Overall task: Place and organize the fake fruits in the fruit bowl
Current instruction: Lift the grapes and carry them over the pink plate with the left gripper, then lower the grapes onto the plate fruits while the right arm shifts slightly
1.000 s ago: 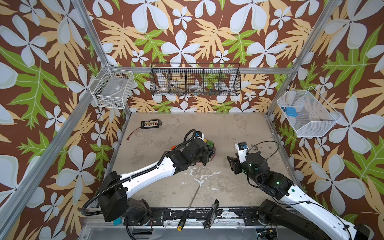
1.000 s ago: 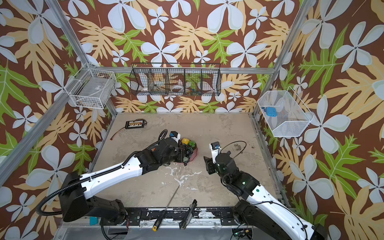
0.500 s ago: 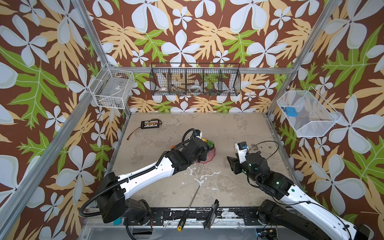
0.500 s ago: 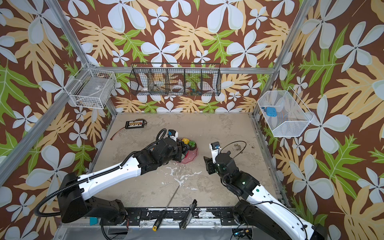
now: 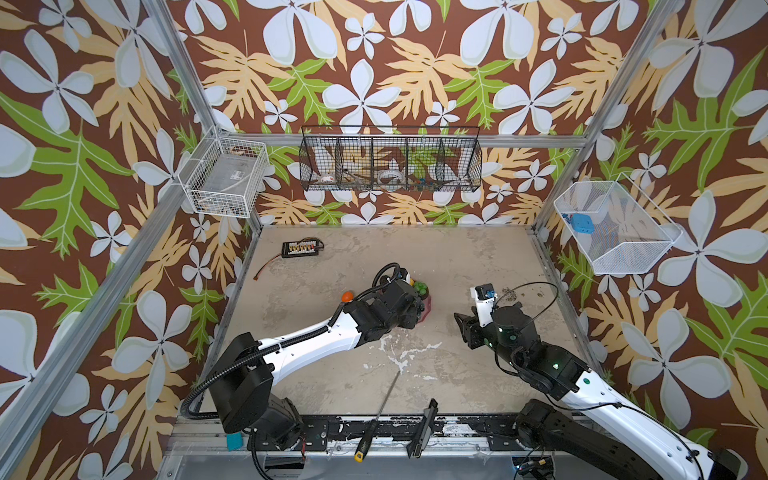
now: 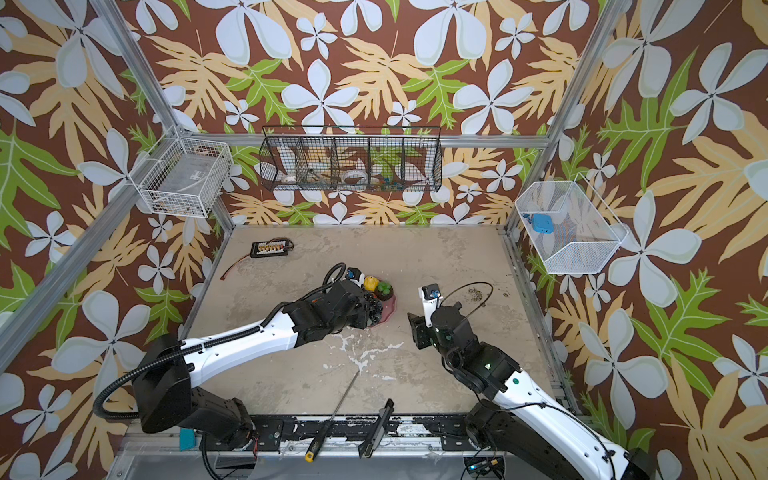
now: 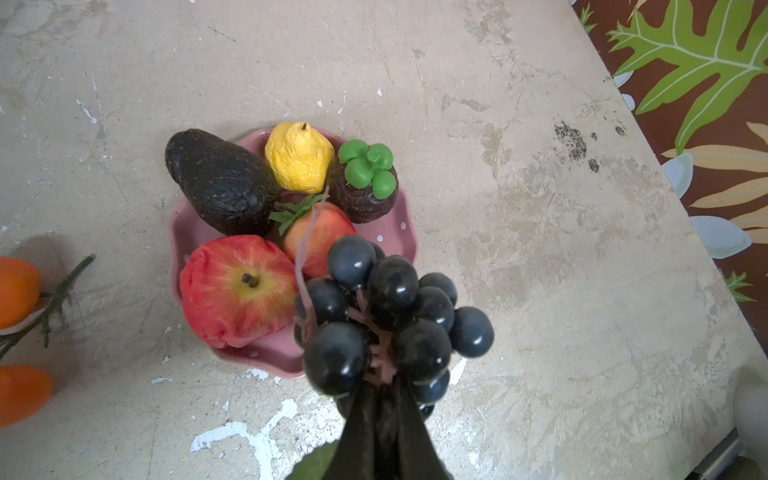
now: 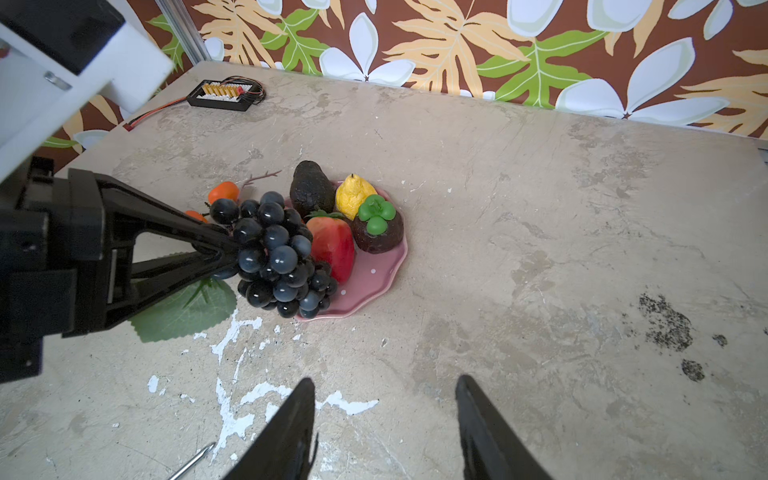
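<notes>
Right wrist view looks across a beige, mottled table (image 8: 540, 208), scuffed with white paint flecks and dark specks. It is walled in by brown wallpaper (image 8: 457, 50) printed with white flowers and green and tan leaves.

Near the middle of the table sits the fruit bowl (image 8: 374, 282), a glossy pink dish with white dots and a wavy rim. It holds a bumpy black avocado (image 8: 311, 187), a wrinkled yellow lemon (image 8: 353, 193), a red strawberry (image 8: 332, 245) and a dark round fruit (image 8: 378, 230) capped in green. The left wrist view also shows a red apple (image 7: 237, 291) in it.

The left gripper (image 8: 226, 251) is clamped on the stem end of the grape bunch (image 8: 274, 253), a cluster of shiny dark beads with a green leaf (image 8: 183, 307) hanging below. The bunch hangs over the bowl's rim and hides the apple from this side. Two oranges (image 8: 223, 192) on a twig (image 8: 262, 176) lie on the table just beside the bowl.

The right gripper (image 8: 384, 384) has its fingers apart over bare table, well clear of the bowl. A black connector board (image 8: 224, 93) lies near the back wall.
</notes>
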